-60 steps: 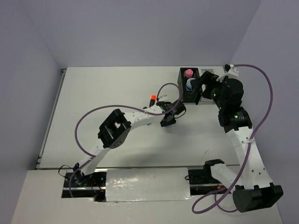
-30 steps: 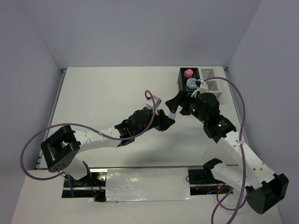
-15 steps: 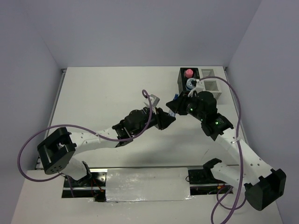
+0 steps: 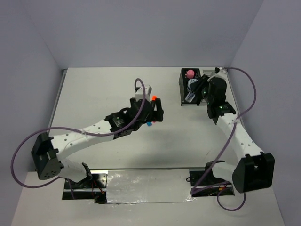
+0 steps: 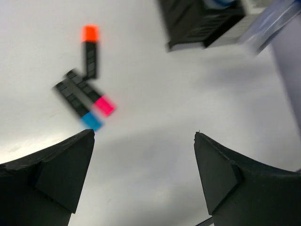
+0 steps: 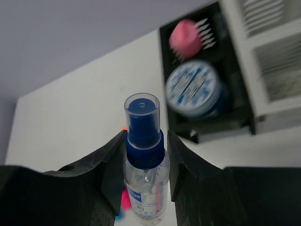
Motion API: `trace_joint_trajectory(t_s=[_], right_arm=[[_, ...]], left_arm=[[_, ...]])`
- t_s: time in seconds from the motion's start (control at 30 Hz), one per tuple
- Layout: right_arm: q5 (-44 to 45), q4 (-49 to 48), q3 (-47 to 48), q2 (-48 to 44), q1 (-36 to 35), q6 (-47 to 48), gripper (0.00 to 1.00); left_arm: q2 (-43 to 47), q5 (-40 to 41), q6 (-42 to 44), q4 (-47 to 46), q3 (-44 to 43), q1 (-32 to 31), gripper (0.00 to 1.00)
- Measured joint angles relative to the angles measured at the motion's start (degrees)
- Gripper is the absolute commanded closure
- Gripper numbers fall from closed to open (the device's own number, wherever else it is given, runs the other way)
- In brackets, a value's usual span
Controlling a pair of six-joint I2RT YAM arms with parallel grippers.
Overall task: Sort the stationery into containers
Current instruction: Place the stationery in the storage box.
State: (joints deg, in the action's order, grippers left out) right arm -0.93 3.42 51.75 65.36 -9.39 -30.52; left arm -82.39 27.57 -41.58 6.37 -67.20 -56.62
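A: How far along?
B: One tape roll [image 6: 195,89] and the pink-capped tube [image 6: 184,40] are in the black box [image 6: 216,126]. My right pincer [image 6: 146,165] grips the blue-capped bottle [image 6: 142,117] just by it; my left pincer [image 5: 143,136] gapes wide over three markers [image 5: 87,89] left of it.

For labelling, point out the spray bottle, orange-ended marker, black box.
spray bottle [image 6: 145,152], right wrist view, blue collar.
orange-ended marker [image 5: 90,57], left wrist view, black barrel.
black box [image 6: 214,124], right wrist view, lower wall.

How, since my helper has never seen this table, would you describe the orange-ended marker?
On the white table, look left of the black box. Three black markers lie clustered there. Pick the orange-ended marker; its neighbours end in pink and blue.
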Motion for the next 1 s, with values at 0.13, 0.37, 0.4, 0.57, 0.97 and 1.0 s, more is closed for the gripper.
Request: trace_joint_trajectory(t_s=[0.13,0.37,0.4,0.57,0.97,1.0], right_arm=[[10.4,-5.3,6.8,8.6,3.3,3.3,1.00],[16.9,-18.1,15.3,22.1,6.6,11.9,1.00],[17.0,-19.0,17.0,24.1,7.1,13.1,1.00],[17.3,-20.7,24.9,32.4,8.6,17.6,1.00],[15.3,-23.8,28.4,42.8,13.9,23.5,0.98],[14.7,-24.2,28.4,43.4,14.3,24.0,0.98]], left_arm=[[9.0,5.1,-3.0,18.0,1.7,0.1,0.01],[27.4,7.2,-3.4,34.4,6.2,0.2,0.01],[29.1,7.3,-3.3,35.7,6.8,0.2,0.00],[34.4,8.3,-2.3,41.2,10.3,0.3,0.01],[35.0,6.5,-0.3,41.8,11.8,0.3,0.01],[35.0,5.9,-0.3,41.1,12.1,0.3,0.01]])
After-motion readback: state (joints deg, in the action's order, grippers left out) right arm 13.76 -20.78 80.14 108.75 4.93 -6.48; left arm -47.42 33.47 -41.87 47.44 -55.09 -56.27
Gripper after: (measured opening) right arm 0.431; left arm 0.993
